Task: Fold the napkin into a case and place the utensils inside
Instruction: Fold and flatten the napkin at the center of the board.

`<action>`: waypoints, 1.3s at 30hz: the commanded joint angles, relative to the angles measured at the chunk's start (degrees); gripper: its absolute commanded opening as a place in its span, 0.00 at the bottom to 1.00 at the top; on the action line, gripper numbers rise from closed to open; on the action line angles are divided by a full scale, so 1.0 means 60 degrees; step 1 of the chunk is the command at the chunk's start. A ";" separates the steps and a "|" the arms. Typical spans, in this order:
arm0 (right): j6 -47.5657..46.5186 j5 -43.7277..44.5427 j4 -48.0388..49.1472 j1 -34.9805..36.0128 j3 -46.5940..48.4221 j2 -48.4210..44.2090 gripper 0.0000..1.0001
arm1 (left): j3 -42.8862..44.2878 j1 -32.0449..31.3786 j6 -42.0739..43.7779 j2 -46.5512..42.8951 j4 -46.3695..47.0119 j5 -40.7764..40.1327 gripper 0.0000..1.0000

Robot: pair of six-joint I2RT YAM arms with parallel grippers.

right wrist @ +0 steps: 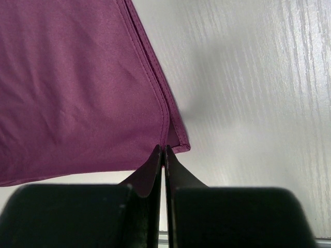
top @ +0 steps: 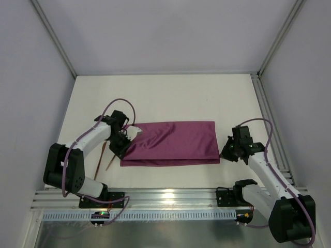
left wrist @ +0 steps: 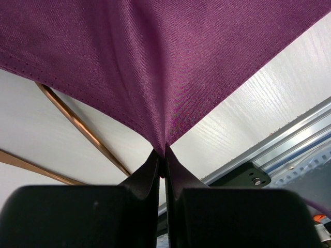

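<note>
Left gripper (top: 125,138): its jaws are clamped on the napkin (top: 173,143), pinching the cloth at its left end. In the wrist view the purple cloth runs straight out from between the fingertips (left wrist: 153,164) and fans wide ahead of them, drawn into a ridge at the pinch. The stitched hem slants away to the left. Two utensils (left wrist: 77,124), slim copper shafts, lie on the table (left wrist: 248,108) to the left of these fingers. One runs diagonally under the hem and the other lies nearer the camera at the left edge. From above they show as thin lines just outside this gripper, on its side toward the arm bases and apart from the main body of the cloth. A metal rail (left wrist: 305,129) crosses to the right of the fingers.

Between the two grippers the napkin lies folded as a wide oblong. Its layers show along the edge nearest the bases, and soft wrinkles run across the top.

Right gripper (right wrist: 163,153): its jaws are together and the tips sit at the cloth's near right corner. The tips touch the upper layer's edge, and the lower layer's hemmed corner pokes out just to their right. Whether any cloth is caught between them cannot be told, though the upper layer's corner is drawn up to the tips. Bare white table lies to the right of the fingers.
</note>
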 commanded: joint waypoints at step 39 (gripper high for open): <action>0.0146 0.0423 0.0851 0.0133 -0.0419 0.0246 0.03 | 0.0303 -0.0306 0.0703 -0.0232 -0.0815 0.0628 0.00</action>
